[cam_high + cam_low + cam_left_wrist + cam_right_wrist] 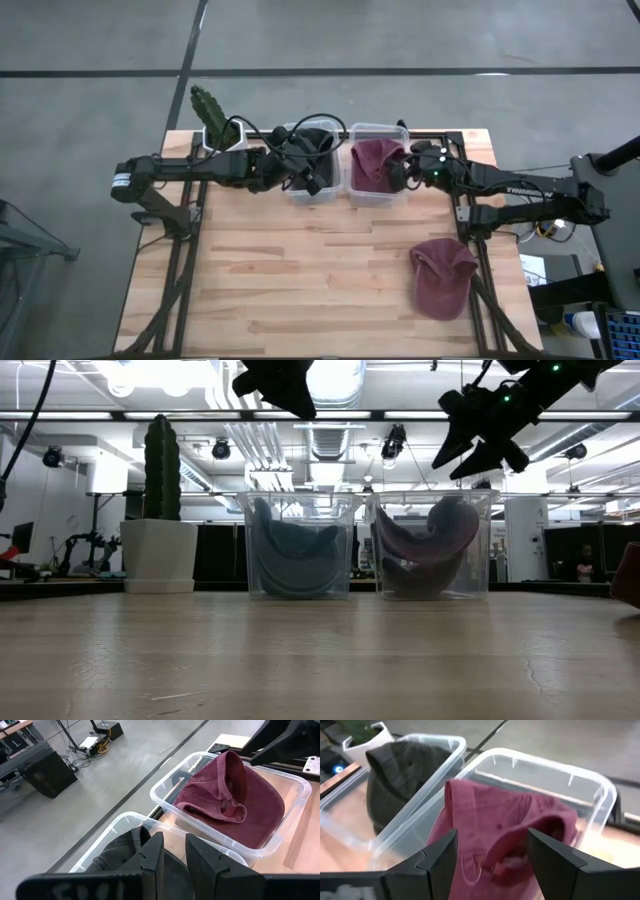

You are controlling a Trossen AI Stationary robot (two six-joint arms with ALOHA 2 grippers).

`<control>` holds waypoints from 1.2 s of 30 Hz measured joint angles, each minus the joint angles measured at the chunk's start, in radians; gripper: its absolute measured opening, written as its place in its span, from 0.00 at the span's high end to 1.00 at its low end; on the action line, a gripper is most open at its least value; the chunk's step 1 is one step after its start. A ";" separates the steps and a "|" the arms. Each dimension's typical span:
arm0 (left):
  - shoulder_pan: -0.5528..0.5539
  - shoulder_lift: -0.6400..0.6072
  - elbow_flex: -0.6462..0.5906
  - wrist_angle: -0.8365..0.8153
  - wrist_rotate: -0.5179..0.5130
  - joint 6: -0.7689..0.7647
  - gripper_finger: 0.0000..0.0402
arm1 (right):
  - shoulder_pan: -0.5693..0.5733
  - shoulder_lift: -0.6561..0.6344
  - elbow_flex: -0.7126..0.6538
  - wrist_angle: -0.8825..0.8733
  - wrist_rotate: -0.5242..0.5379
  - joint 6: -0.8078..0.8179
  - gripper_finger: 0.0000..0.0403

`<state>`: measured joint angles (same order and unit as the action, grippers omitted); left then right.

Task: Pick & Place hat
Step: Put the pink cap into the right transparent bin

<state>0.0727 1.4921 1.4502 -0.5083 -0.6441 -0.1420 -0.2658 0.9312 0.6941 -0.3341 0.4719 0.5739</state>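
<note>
Two clear bins stand side by side at the table's far edge. The left bin (318, 190) holds a dark grey hat (115, 855). The right bin (375, 195) holds a maroon hat (230, 790), crumpled and leaning on the bin's wall. A second maroon hat (443, 277) lies flat on the table's near right part. My left gripper (175, 855) hovers above the grey hat's bin, its fingers a narrow gap apart. My right gripper (492, 855) hangs half open above the maroon hat in the right bin (430, 545).
A potted cactus (212, 120) stands at the far left corner beside the left bin. Bare wood (300, 280) stretches across the table's middle and near left. The second maroon hat lies close to the table's right edge.
</note>
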 joint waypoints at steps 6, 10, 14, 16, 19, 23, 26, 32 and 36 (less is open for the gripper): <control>0.000 0.000 0.000 0.000 0.005 0.008 0.82 | 0.003 -0.078 0.000 -0.150 -0.107 0.070 0.44; 0.000 0.000 0.000 0.000 0.063 0.009 0.82 | 0.036 -0.134 0.000 -0.239 -0.166 0.103 0.44; -0.002 0.000 0.000 0.000 0.092 0.001 0.82 | 0.098 -0.178 0.000 -0.287 -0.221 0.139 0.44; -0.002 0.000 0.000 0.000 0.113 -0.010 0.82 | 0.137 -0.188 0.000 -0.292 -0.264 0.156 0.44; -0.003 0.000 0.000 0.000 0.141 -0.030 0.82 | 0.198 -0.192 0.000 -0.302 -0.339 0.185 0.44; -0.004 0.000 0.000 0.000 0.186 -0.057 0.82 | 0.282 -0.183 0.000 -0.356 -0.423 0.238 0.44; -0.005 0.000 0.000 0.000 0.212 -0.086 0.82 | 0.340 -0.177 0.000 -0.429 -0.463 0.304 0.44; -0.009 0.000 0.000 0.000 0.238 -0.140 0.82 | 0.421 -0.181 0.000 -0.576 -0.503 0.484 0.44; -0.014 0.000 0.000 -0.001 0.238 -0.146 0.82 | 0.447 -0.186 0.000 -0.620 -0.620 0.613 0.44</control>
<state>0.0582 1.4918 1.4506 -0.5091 -0.4057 -0.2882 0.1815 0.7448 0.6941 -0.9545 -0.1479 1.1874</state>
